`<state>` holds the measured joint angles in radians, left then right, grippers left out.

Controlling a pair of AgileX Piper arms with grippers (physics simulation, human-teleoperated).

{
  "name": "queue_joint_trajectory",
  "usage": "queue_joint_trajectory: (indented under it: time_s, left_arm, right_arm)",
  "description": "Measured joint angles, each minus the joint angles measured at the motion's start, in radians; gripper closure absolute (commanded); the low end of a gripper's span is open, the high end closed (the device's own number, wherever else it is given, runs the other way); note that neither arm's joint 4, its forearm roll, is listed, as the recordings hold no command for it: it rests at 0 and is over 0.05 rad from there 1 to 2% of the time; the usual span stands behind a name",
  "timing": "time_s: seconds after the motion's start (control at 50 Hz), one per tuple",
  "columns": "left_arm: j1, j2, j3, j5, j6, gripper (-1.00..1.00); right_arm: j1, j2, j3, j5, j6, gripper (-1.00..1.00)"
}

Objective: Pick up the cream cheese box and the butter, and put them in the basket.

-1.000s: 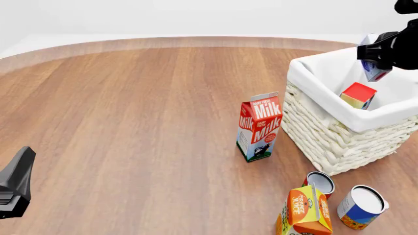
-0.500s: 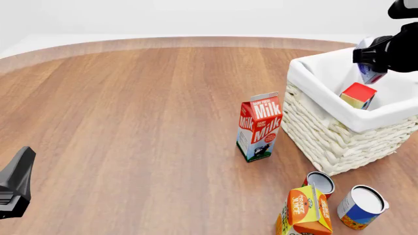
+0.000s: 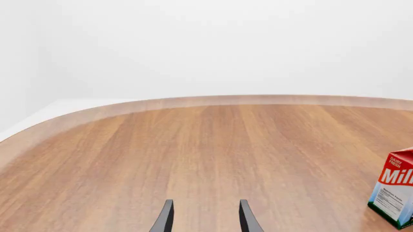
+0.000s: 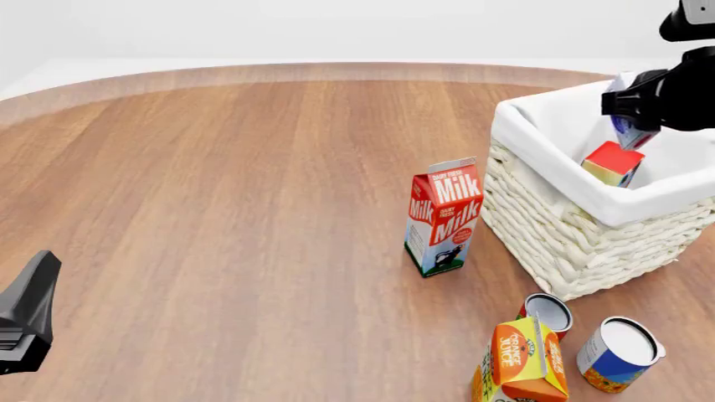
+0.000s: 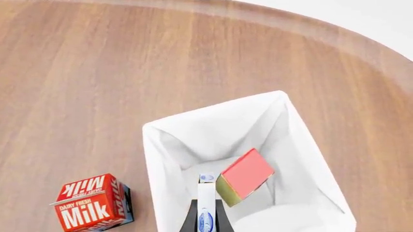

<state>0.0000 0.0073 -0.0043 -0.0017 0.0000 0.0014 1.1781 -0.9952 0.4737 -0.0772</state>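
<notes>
I see a wood-grain table (image 4: pixel 223 209) with a rounded far edge; beyond it the room is plain white wall and floor, without features.

The basket (image 4: pixel 558 243) stands near the table's right edge. The butter (image 4: pixel 612 162) lies tilted inside it, against the white liner. My right gripper (image 5: pixel 207 216) hangs over the basket opening, clenched on the cream cheese box (image 5: pixel 206 203), which I hold edge-up just beside the butter; in the front view the box (image 4: pixel 628 130) shows below the black gripper body.

The milk carton (image 4: pixel 444 216) stands upright just beside the basket, on its left. At the table's near edge, right of centre, I see an orange juice carton (image 4: pixel 521 358), a small red can (image 4: pixel 547 314) behind it, and a blue-and-white can (image 4: pixel 620 342) lying tilted to its right.

My left gripper (image 3: pixel 205 217) rests near the table's near left corner, its fingers (image 3: pixel 166 218) spread apart with nothing between them.
</notes>
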Motion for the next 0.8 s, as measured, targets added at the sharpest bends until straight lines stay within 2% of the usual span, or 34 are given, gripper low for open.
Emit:
queue_joint_trajectory:
  time_s: [0.8]
  left_arm:
    - [0.0, 0.0, 0.0, 0.0, 0.0, -1.0]
  right_arm:
    - [-0.004, 0.038, 0.014, -0.037, -0.007, 1.0]
